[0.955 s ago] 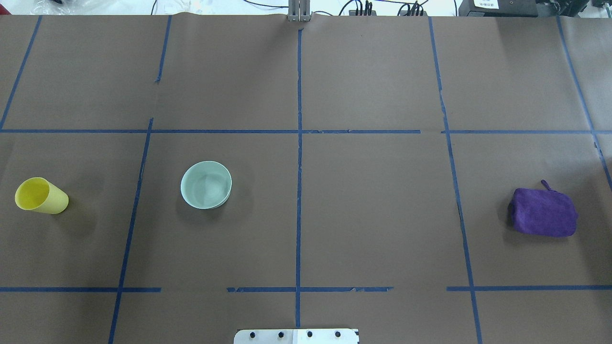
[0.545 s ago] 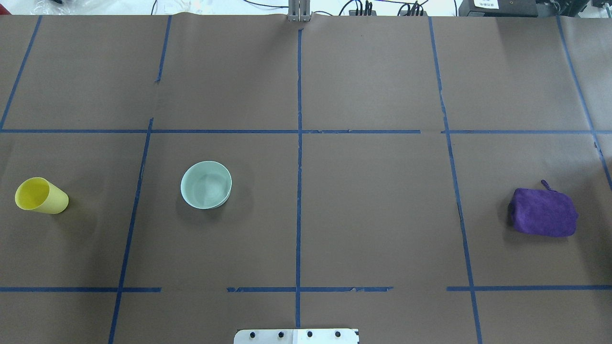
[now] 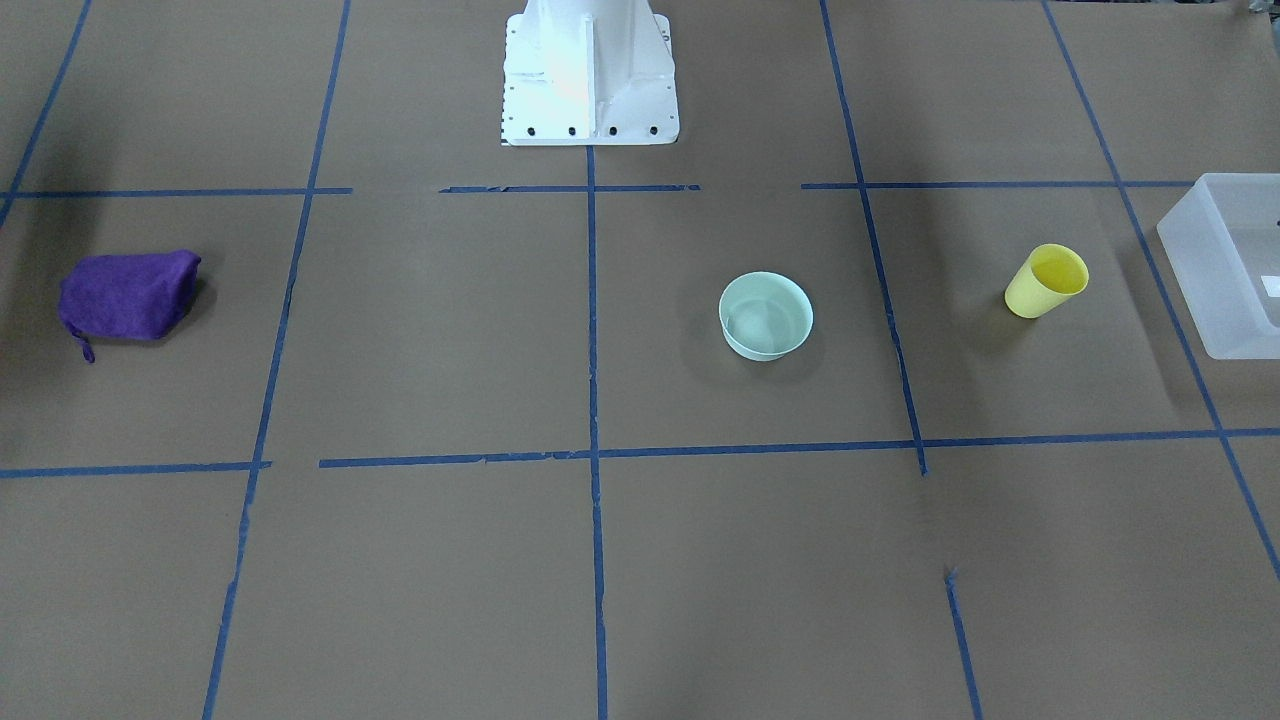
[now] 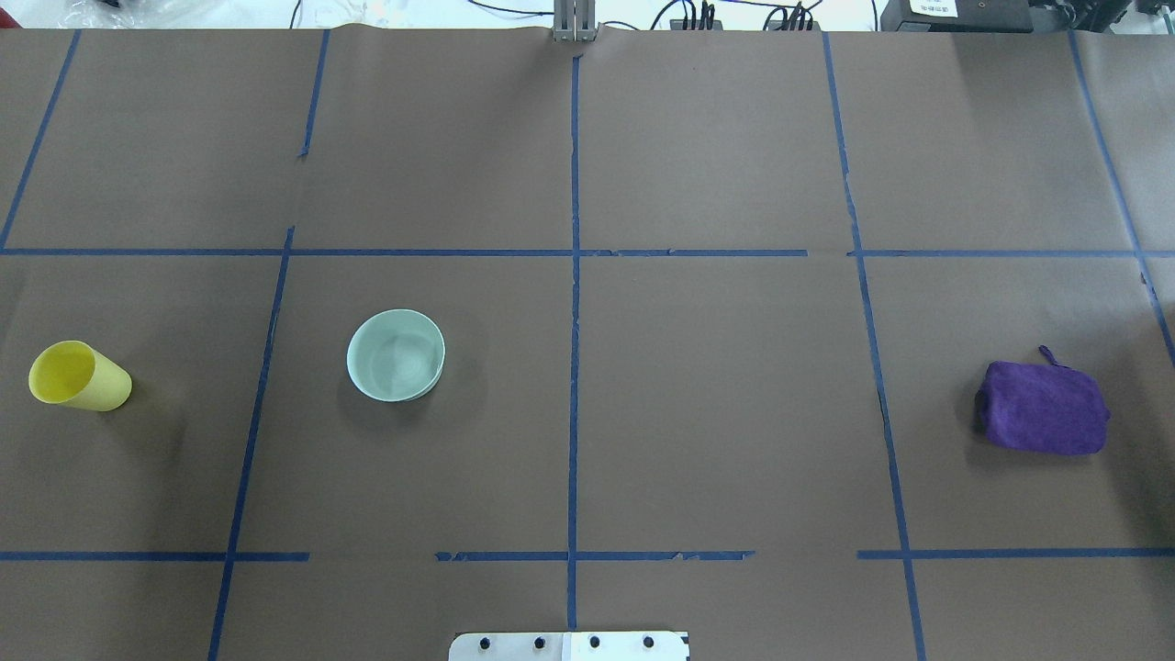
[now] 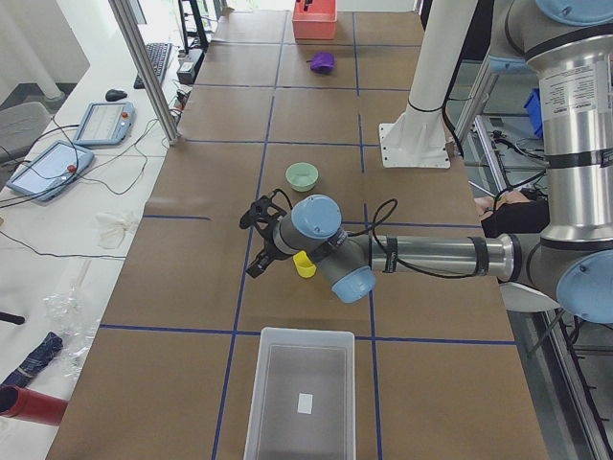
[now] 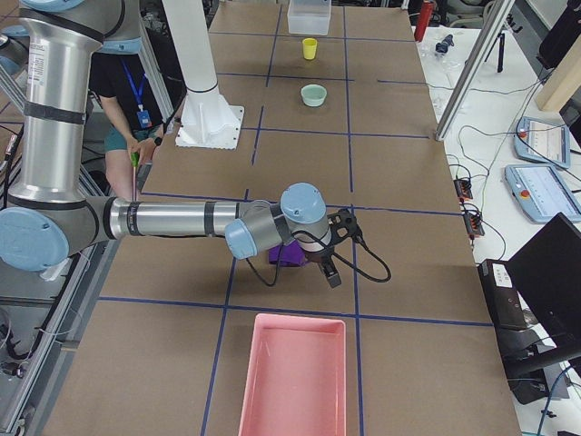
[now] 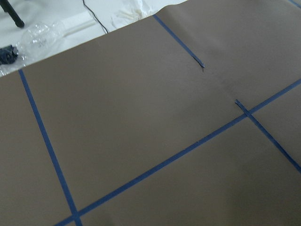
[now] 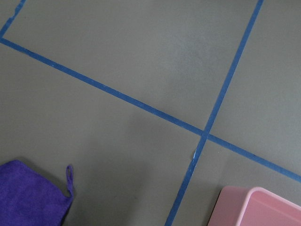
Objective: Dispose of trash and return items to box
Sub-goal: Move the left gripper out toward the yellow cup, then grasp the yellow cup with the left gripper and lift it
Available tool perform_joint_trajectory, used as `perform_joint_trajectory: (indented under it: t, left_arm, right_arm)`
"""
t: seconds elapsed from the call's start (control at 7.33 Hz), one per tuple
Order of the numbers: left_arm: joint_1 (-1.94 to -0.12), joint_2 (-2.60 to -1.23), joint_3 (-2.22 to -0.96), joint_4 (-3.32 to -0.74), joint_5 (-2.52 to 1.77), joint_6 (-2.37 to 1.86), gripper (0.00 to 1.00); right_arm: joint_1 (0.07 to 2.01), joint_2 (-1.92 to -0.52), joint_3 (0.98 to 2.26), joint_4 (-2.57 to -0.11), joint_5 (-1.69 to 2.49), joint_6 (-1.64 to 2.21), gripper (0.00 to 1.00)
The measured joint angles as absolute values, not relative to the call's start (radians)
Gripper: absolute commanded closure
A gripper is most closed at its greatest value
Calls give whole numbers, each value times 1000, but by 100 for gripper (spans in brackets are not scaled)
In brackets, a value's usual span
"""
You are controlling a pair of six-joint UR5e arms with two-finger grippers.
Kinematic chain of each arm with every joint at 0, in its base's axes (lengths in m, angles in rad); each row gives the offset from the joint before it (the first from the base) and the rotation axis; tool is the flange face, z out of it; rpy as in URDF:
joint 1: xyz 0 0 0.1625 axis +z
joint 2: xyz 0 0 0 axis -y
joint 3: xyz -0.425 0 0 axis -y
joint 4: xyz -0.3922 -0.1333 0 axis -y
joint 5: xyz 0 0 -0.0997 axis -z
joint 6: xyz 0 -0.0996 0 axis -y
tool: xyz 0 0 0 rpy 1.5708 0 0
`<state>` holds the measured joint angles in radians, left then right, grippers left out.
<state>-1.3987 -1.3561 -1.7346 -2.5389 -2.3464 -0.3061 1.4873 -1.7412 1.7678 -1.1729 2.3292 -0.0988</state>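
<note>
Box: frosted white box at the table's far L end, outboard of my L gripper and apart from it; open side up, small white label on its floor.
L gripper: hangs over the brown paper. Only the side cam catches it; my fingers are apart.
L wrist cam: brown paper w/ blue tape lines, table edge along the top.
Cup: yellow cup stands mouth up on the paper. In the side view it's right by my L wrist, partly hidden behind it. Lies btwn box and bowl.
Bowl: mint-green bowl, mouth up, inboard of my L gripper toward table centre; apart from the cup, one tape line btwn them.
Base: white robot base at mid-table on my edge, btwn my two grippers.
Cloth: purple cloth, folded bundle w/ a small loop; in the side view just behind my R gripper, part hidden by the wrist.
R gripper: points down over the paper; side cam only, open.
Pink bin: pink bin outboard of my R gripper, near it, at the table's R end.
</note>
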Motion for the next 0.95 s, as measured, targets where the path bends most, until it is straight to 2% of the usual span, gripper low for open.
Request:
perform_joint_trajectory:
  t: [0.14,0.27,0.55,0.68,0.95]
  left_arm:
    - [-1327,-1316,-1735,-2616,-2282,-445,20]
    - [-1247,-1284,-1734,-2683,-2214,-590,25]
    - [-1077,-1265,-1735,-2735,-2049,-844,29]
    - [-995,-1263,-1735,-2743,-1972,-929,39]
    - [-906,-1260,-1721,-2747,-1902,-988,43]
  right_arm:
    - [1487,-1742,1767,-1170,2329,-98,0]
    - [1487,-1745,1766,-1168,2329,-97,0]
    - [1487,-1752,1766,-1167,2329,-98,0]
    - [1487,-1756,1766,-1164,2329,-98,0]
    - [1487,-1764,1766,-1155,2329,-97,0]
